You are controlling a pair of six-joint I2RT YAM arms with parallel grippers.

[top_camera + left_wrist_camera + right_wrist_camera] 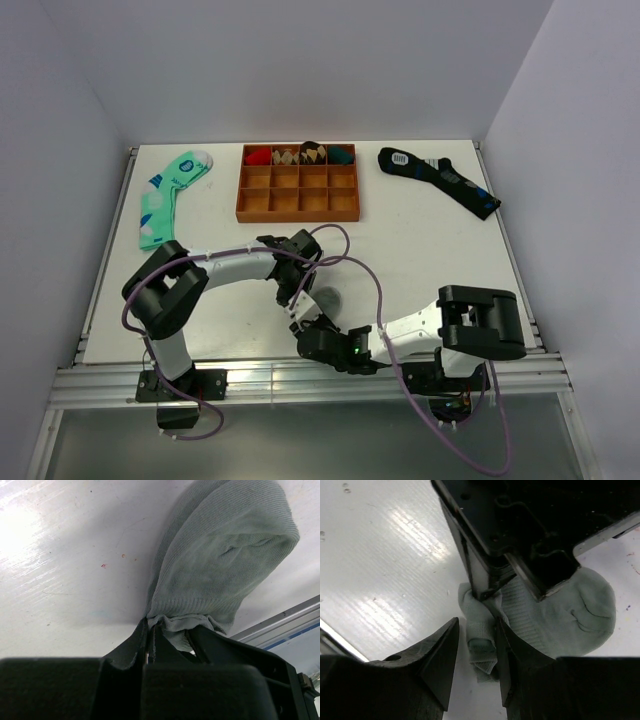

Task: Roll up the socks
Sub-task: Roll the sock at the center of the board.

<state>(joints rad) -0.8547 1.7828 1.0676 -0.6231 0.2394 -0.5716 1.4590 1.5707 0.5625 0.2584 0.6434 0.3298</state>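
The light-grey ankle socks (326,300) lie near the table's front edge, between both grippers. In the left wrist view the socks (220,555) bulge out as a soft knit pouch. My left gripper (167,626) is shut on their bunched edge, low against the table. From above, the left gripper (298,292) sits just left of the socks. My right gripper (476,622) is open, and a folded, partly rolled end of the socks (481,640) sits between its fingers. The right gripper (308,330) is just in front of the socks. The toe end (580,610) lies flat.
An orange divided tray (300,215) stands at the back centre with rolled socks (300,155) in its back row. A mint-green patterned sock (165,195) lies back left. A dark navy sock (440,180) lies back right. An aluminium rail (300,375) runs along the front edge.
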